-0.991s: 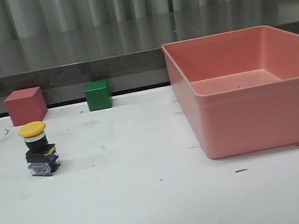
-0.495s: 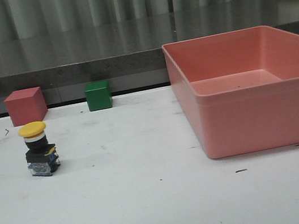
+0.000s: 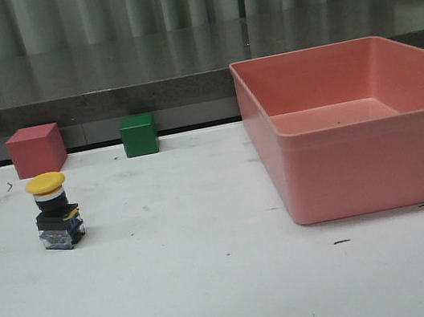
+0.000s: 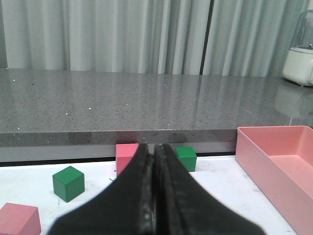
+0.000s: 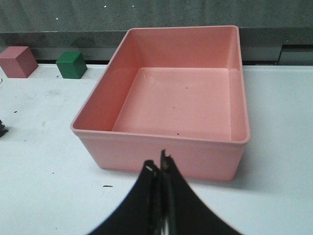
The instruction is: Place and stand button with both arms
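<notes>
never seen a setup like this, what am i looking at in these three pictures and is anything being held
It is a two-armed robot at a white table. One picture looks forward over the table. The other two come from cameras on each wrist, so the dark wedge at the bottom is that arm's claw: left claw, right claw. Both are shut and hold nothing. On the table stand a yellow-capped push-button, upright, a pink cube and a green cube behind it, and an empty pink bin on the right. The left wrist camera shows two more cubes.
</notes>
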Motion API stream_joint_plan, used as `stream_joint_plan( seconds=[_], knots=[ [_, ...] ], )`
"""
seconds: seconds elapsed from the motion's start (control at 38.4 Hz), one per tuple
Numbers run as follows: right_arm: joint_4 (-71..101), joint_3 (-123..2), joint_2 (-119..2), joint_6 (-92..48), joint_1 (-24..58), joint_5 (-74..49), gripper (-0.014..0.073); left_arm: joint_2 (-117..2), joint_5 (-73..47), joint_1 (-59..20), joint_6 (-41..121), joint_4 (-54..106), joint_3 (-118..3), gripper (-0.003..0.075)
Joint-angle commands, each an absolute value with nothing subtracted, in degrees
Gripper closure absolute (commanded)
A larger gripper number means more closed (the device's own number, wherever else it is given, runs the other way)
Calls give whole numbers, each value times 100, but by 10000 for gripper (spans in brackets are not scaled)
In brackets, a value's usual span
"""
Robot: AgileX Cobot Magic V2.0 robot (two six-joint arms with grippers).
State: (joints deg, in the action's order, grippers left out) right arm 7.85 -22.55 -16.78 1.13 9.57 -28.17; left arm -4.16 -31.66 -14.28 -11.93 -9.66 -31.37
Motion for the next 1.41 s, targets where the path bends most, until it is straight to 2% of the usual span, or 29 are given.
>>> stream_joint_plan(
  seconds=[0.0, 0.18, 0.47, 0.65, 0.94, 1.23, 1.38],
  knots=[
    [748, -2417, -1717, 56, 927, -2360, 662, -489, -2732, -1430, -1230, -938, -3295, 740],
    [748, -2417, -1717, 56, 927, -2360, 662, -489, -2706, -1430, -1230, -924, -3260, 740],
    [748, -2417, -1717, 56, 927, -2360, 662, -489, -2382, -1430, -364, 69, -2994, 740],
    [748, -2417, -1717, 56, 927, -2360, 662, -116, -1406, -1092, -364, 154, -2231, 740],
    [748, -2417, -1712, 56, 927, -2357, 662, 155, -1010, -28, -364, 371, -1052, 740],
    [748, -2417, -1712, 56, 927, -2363, 662, 155, 138, 18, -364, 371, 159, 740],
    [748, -2417, -1712, 56, 927, -2355, 662, 155, -116, 18, -364, 371, 126, 740]
  ],
)
